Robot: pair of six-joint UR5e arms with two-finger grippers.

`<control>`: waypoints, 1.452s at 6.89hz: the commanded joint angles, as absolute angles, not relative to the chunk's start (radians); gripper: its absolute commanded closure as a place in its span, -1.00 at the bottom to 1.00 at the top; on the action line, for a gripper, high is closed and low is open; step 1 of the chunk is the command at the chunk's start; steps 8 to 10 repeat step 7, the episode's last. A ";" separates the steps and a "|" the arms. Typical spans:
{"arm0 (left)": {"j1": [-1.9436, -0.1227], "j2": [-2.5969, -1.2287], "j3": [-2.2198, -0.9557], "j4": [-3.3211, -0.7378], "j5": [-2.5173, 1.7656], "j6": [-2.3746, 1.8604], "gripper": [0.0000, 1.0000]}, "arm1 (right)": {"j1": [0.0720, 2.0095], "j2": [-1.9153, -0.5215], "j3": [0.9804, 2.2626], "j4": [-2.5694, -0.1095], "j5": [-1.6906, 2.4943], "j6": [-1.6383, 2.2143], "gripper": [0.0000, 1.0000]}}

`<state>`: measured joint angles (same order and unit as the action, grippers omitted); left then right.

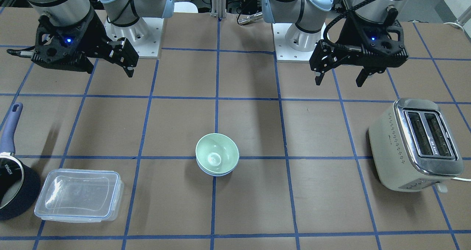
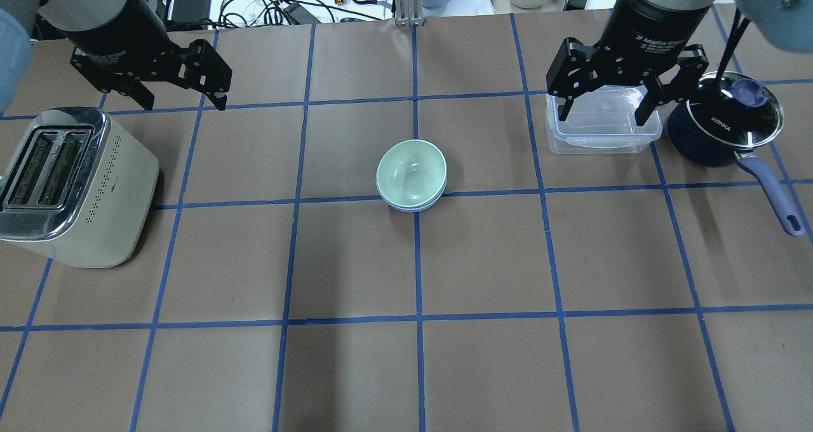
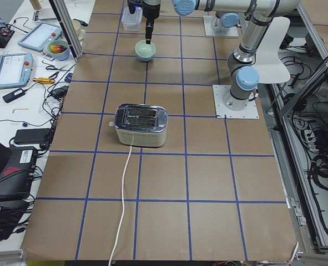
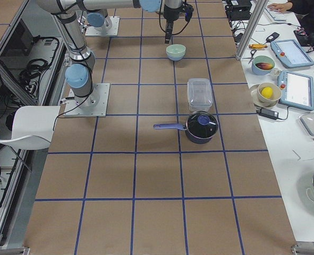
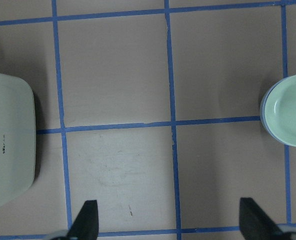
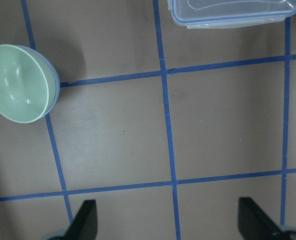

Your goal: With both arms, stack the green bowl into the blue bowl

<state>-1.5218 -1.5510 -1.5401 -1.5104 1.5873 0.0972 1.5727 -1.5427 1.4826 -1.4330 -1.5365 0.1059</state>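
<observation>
Closest to me, the clear lidded container [image 1: 77,195] and the dark blue saucepan [image 1: 14,191] sit at a near corner of the table [image 1: 257,206], well apart from the bowls. Mid-table, the green bowl [image 1: 217,153] is nested upright inside the blue bowl [image 1: 217,174], with only a blue rim peeking out beneath. The left gripper [image 1: 340,80] and right gripper [image 2: 603,111] hang raised on either flank, jaws spread, empty, about equally far off. Stacking looks done; bare table rings the pair, with the toaster [image 1: 412,147] far aside

The green bowl [image 2: 411,173] sits nested in the blue bowl [image 2: 414,209] mid-table, well apart from both grippers: the left gripper [image 2: 184,103] hangs spread near the toaster [image 2: 70,190], and the right gripper [image 2: 603,117] is spread over bare table.
</observation>
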 commanded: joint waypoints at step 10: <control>-1.489 -1.548 -1.552 -1.508 1.589 0.103 -1.00 | 1.575 -1.551 1.491 -1.411 -1.546 0.107 -1.00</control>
